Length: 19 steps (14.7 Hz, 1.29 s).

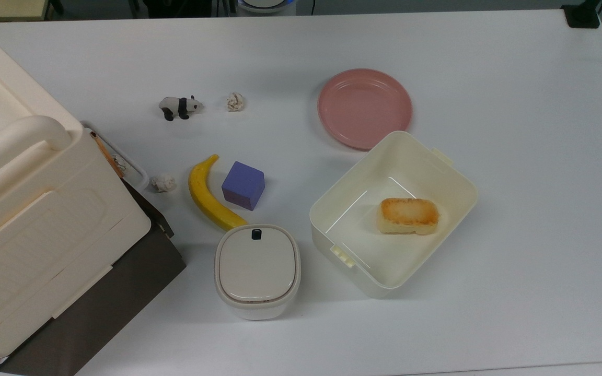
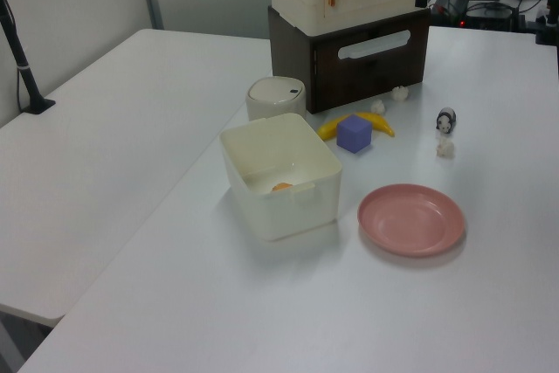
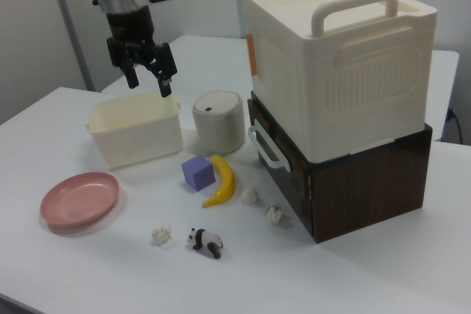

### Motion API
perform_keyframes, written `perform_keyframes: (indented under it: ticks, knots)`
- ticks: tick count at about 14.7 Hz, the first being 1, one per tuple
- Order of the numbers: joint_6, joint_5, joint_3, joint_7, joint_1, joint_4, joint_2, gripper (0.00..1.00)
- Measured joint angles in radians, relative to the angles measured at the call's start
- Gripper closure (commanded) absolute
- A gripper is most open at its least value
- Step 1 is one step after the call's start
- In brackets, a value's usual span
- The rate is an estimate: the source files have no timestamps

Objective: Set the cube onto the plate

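Purple-blue cube (image 1: 243,185) is sitting on the table in the top view, just right of the banana (image 1: 206,194), apart from the pink plate (image 1: 364,107). Left view: cream tub (image 2: 279,174) is standing between cube and plate. Right view: gripper (image 3: 150,79) is hanging high with jaws spread, nothing held. Risk, as I judge it: a descending finger clipping the banana, or the carry snagging the tub wall.

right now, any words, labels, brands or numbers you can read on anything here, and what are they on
None can be read: the cube, plate, tub, lidded bin and big cream box show no print. The bin lid's small dark mark is too small to tell.
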Motion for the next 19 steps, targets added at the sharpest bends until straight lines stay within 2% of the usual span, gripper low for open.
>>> perform_keyframes:
  ticks: [11, 17, 19]
  knots:
    - [0.0, 0.0, 0.001, -0.016, -0.022, -0.001, 0.001, 0.0]
    - [0.0, 0.0, 0.007, -0.054, -0.021, -0.003, 0.004, 0.03]
    - [0.0, 0.0, 0.007, -0.058, -0.021, -0.003, 0.004, 0.08]
